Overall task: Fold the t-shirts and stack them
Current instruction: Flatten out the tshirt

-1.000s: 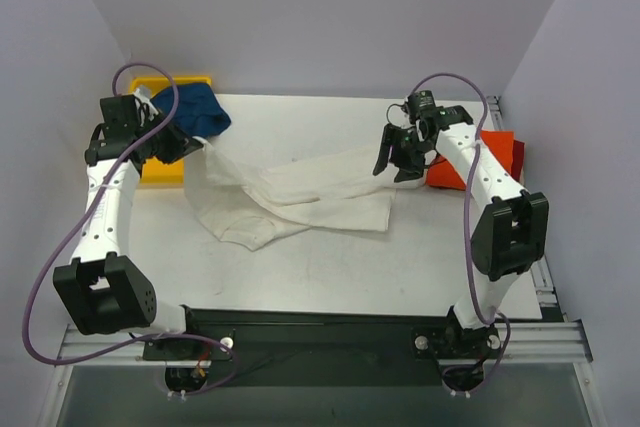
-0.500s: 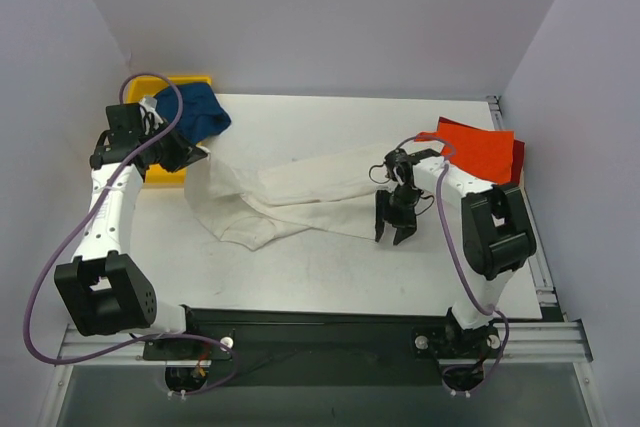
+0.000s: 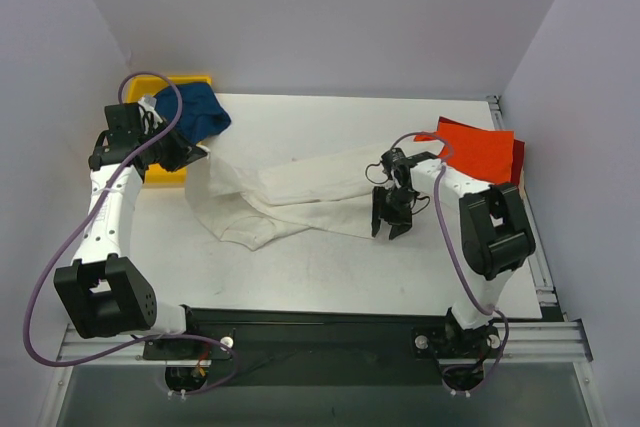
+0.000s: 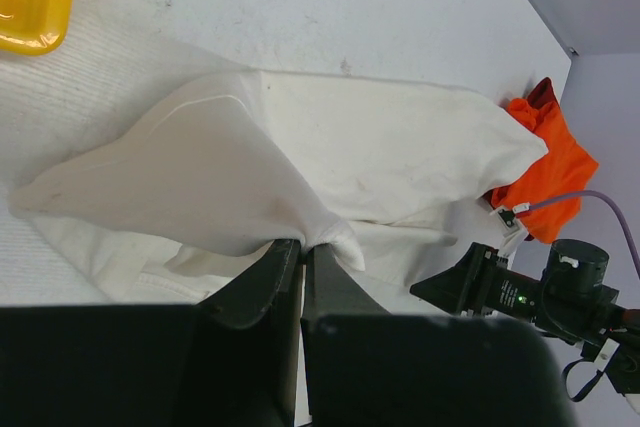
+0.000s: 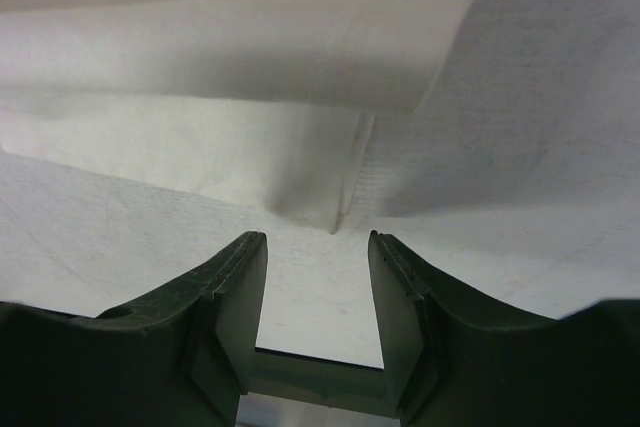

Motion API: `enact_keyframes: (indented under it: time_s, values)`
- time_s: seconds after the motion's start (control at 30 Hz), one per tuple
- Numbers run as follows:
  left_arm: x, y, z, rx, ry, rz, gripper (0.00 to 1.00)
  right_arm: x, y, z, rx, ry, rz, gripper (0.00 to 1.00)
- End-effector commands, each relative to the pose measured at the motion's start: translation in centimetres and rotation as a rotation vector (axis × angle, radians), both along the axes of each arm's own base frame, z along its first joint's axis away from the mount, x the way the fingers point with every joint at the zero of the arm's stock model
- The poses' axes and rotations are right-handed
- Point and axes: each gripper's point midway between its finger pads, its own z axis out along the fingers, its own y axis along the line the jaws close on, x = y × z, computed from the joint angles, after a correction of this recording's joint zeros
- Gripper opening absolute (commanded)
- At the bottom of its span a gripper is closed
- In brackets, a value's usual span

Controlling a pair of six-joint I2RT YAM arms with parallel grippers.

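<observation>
A large off-white t-shirt (image 3: 290, 192) lies crumpled across the table's middle; it also shows in the left wrist view (image 4: 300, 157) and the right wrist view (image 5: 220, 107). My left gripper (image 3: 196, 155) is shut on a fold of its left end (image 4: 305, 243) and holds it lifted. My right gripper (image 3: 390, 226) is open and empty, low over the table just before the shirt's right corner (image 5: 345, 217). An orange-red t-shirt (image 3: 480, 147) lies at the far right over a dark red one (image 3: 518, 154). A dark blue t-shirt (image 3: 195, 112) hangs over the bin.
A yellow plastic bin (image 3: 160, 162) stands at the far left corner, partly behind my left arm; its rim shows in the left wrist view (image 4: 35, 7). The table's right edge runs beside the orange-red shirt.
My right gripper swung from beside the orange-red shirt down to the off-white shirt's right corner, then edged slightly closer. The orange-red shirt now lies uncovered. My left gripper kept its hold, barely moving.
</observation>
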Motion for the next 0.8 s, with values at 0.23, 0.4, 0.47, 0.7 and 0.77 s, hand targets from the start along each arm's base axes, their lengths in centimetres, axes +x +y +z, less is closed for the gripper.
enact_keyframes:
  time_s: [0.23, 0.4, 0.47, 0.7, 0.77]
  values:
    - [-0.2, -0.2, 1.8, 0.010, -0.067, -0.018, 0.00, -0.6, -0.2, -1.6, -0.056, 0.005, 0.018, 0.43]
    - [-0.3, -0.2, 1.8, 0.011, -0.065, -0.017, 0.00, -0.9, -0.3, -2.3, -0.080, 0.014, 0.031, 0.42]
    - [-0.4, -0.2, 1.7, 0.013, -0.062, -0.018, 0.00, -1.3, -0.6, -2.8, -0.100, 0.022, 0.037, 0.42]
    - [-0.5, -0.2, 1.2, 0.017, -0.051, -0.016, 0.00, -1.7, -0.8, -3.4, -0.107, 0.035, 0.031, 0.12]
    - [-0.4, -0.1, 1.0, 0.015, -0.048, -0.014, 0.00, -1.3, -0.7, -2.9, -0.092, 0.020, 0.026, 0.00]
